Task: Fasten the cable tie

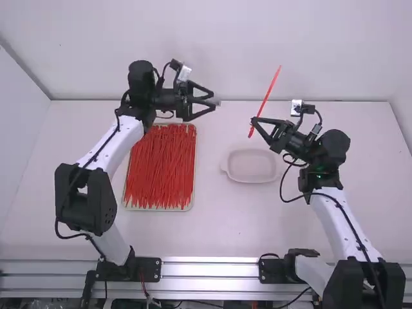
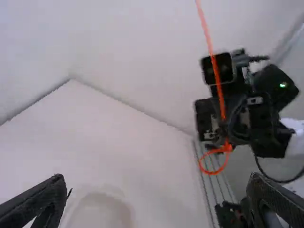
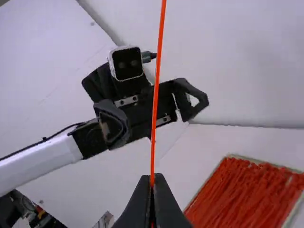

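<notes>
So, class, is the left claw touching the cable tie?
Apart. The high view shows a gap between the left claw and the cable tie held by the right claw.

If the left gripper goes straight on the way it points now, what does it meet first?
Probably the cable tie held by the right gripper. The open left gripper points toward it across free air, but its wrist view shows the tie a little off centre, so it might miss.

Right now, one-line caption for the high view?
Right gripper holds a red cable tie aloft; left gripper open beyond a tray of ties.
</notes>
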